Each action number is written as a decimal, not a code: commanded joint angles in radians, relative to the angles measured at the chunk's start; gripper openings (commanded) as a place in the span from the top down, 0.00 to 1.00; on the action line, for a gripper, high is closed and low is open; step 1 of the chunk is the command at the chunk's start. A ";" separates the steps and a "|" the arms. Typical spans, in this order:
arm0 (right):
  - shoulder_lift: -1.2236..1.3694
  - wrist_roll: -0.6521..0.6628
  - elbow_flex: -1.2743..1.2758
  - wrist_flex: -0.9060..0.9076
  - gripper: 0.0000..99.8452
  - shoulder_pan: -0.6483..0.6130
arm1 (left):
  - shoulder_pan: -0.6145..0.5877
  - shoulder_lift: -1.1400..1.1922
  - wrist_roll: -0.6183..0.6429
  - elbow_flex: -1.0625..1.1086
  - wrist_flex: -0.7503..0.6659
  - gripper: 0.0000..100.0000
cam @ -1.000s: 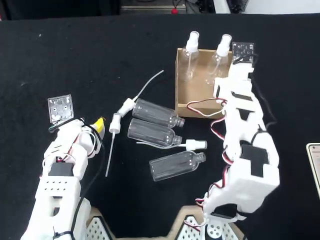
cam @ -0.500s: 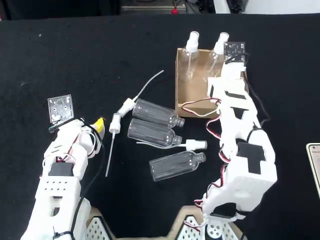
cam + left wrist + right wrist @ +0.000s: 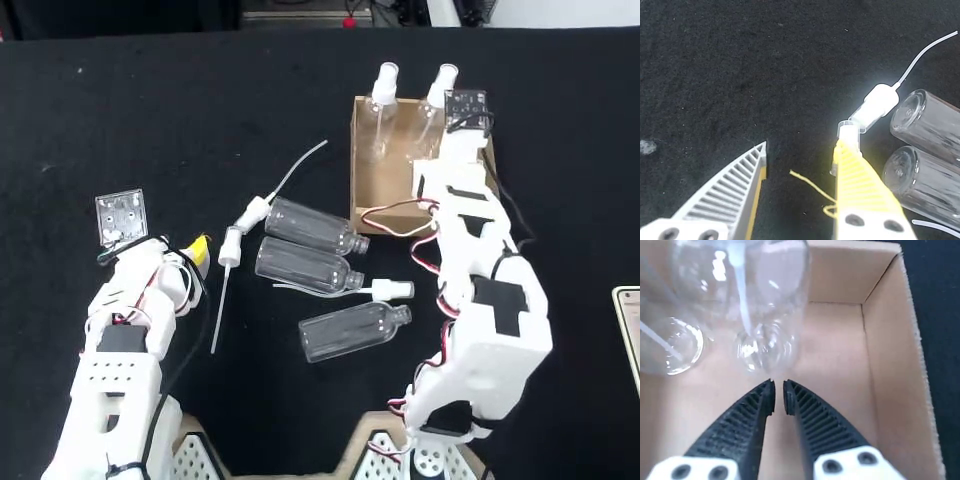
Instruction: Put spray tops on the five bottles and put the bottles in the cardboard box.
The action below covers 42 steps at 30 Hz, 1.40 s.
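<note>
The cardboard box sits right of centre, with two bottles standing in it, spray tops on: one and another. Three clear bottles lie uncapped on the black table. Among them lie loose spray tops with long tubes. My right gripper is inside the box, shut on nothing, just short of the nearer standing bottle. My left gripper stands open low over the table, its yellow fingertip beside a spray top; another top lies past it.
The right arm stretches from the table's front edge over the box's right side. The left arm lies at the front left. A flat object pokes in at the right edge. Bare black table spreads to the left and far side.
The right arm has shifted a little to the left over the box. The left arm, the lying bottles and the loose tops have not moved.
</note>
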 commanded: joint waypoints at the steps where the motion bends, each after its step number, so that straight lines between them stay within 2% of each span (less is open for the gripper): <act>1: -0.008 -0.005 -0.065 -0.038 0.99 -0.020 | -0.010 -0.008 -0.003 -0.010 -0.021 0.79; 11: -0.001 -0.005 -0.067 -0.066 0.99 -0.066 | -0.008 -0.008 -0.003 -0.010 -0.021 0.79; 42: 0.001 -0.005 -0.064 -0.132 0.99 -0.066 | -0.008 -0.008 -0.003 -0.008 -0.020 0.79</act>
